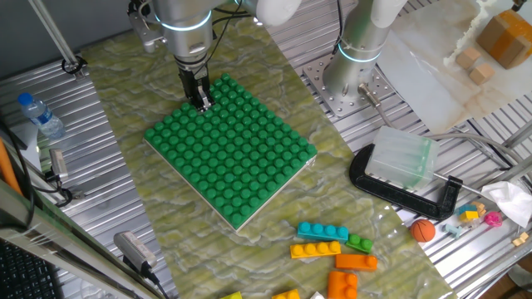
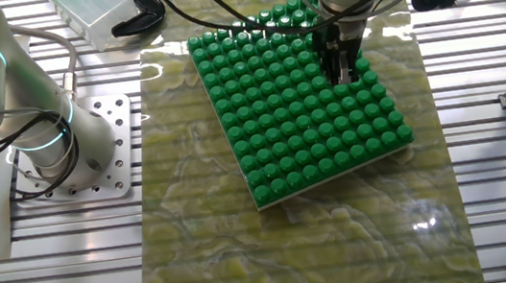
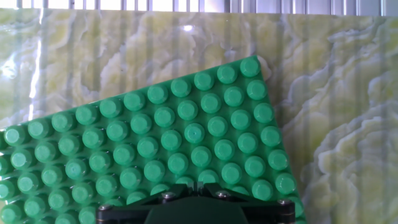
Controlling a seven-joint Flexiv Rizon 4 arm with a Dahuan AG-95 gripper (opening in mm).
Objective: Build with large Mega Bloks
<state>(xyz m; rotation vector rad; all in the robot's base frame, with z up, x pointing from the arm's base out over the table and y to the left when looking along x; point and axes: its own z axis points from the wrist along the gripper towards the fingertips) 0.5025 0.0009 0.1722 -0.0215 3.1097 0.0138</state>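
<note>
My gripper (image 1: 202, 101) hangs well above the big green studded baseplate (image 1: 241, 166), near its far edge. Its black fingers are together with nothing between them. The other fixed view shows it (image 2: 345, 70) over the plate (image 2: 300, 126) the same way. In the hand view its tip (image 3: 198, 186) sits high over the plate's studs (image 3: 180, 137) near a corner. The Mega Bloks lie loose at the front right of the mat: a cyan one (image 1: 323, 231), a yellow one (image 1: 315, 249), a green one (image 1: 360, 243) and two orange ones (image 1: 356, 262) (image 1: 342, 285).
A small orange ball (image 1: 423, 230) lies right of the bricks. A black clamp (image 1: 405, 189) and a clear plastic box (image 1: 401, 158) sit right of the plate. A second arm's base (image 1: 353, 75) stands behind. A water bottle (image 1: 40, 116) is at the left.
</note>
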